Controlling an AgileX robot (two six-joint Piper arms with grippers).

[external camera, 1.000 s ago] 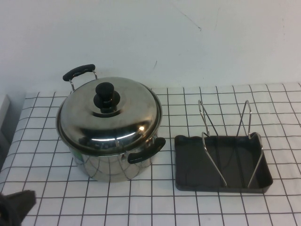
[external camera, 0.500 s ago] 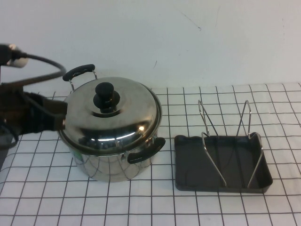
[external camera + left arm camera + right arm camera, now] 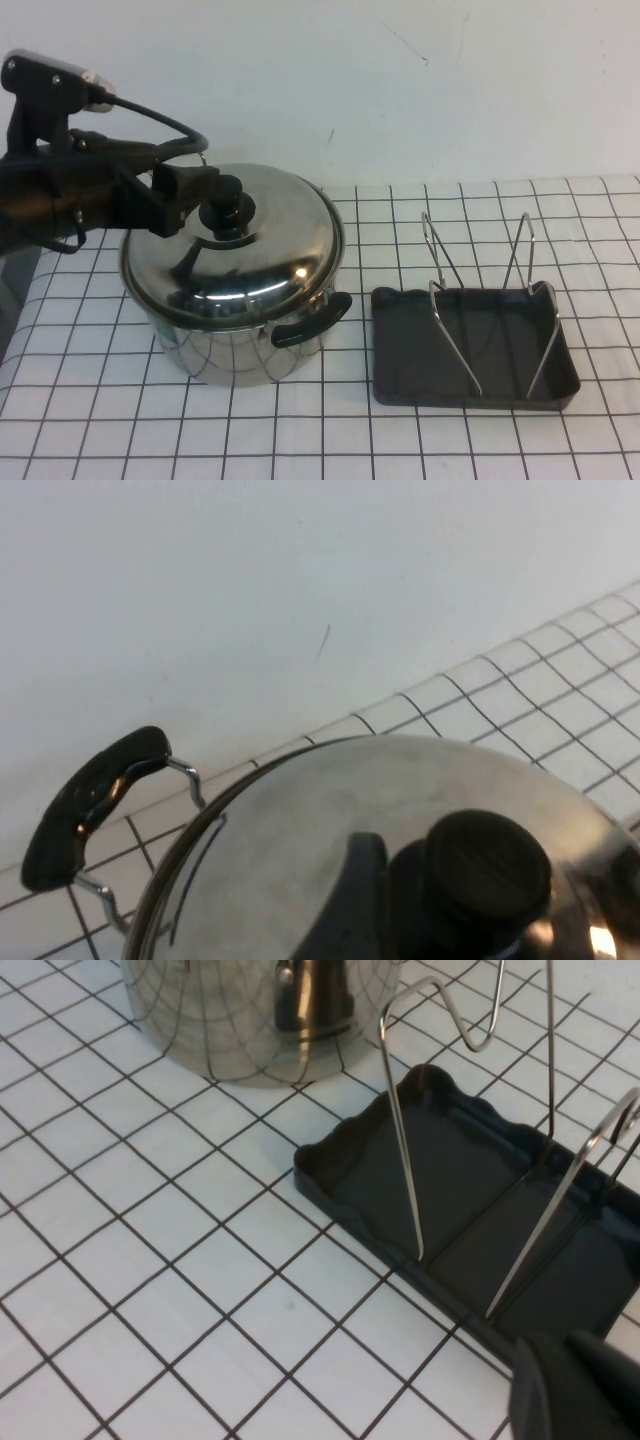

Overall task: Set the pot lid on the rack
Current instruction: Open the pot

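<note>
The pot lid (image 3: 255, 250) lies on the steel pot (image 3: 235, 345) at the table's left, its black knob (image 3: 224, 200) at the centre. My left gripper (image 3: 203, 195) reaches in from the left, level with the knob, and is open. In the left wrist view one finger (image 3: 345, 890) shows beside the knob (image 3: 485, 875). The rack (image 3: 480, 300), silver wire prongs in a dark grey tray (image 3: 400, 350), stands empty to the pot's right. My right gripper (image 3: 575, 1390) hangs near the tray's (image 3: 460, 1170) corner, shut and empty, and is out of the high view.
The pot has two black handles, one at the back left (image 3: 168, 152) and one at the front right (image 3: 312, 320), facing the tray. A white checked cloth (image 3: 300, 430) covers the table. A white wall (image 3: 400, 90) stands behind.
My left arm has swung in from the lower left corner, up past the pot's left side, to the lid's knob. Lid, pot and rack have not moved.
</note>
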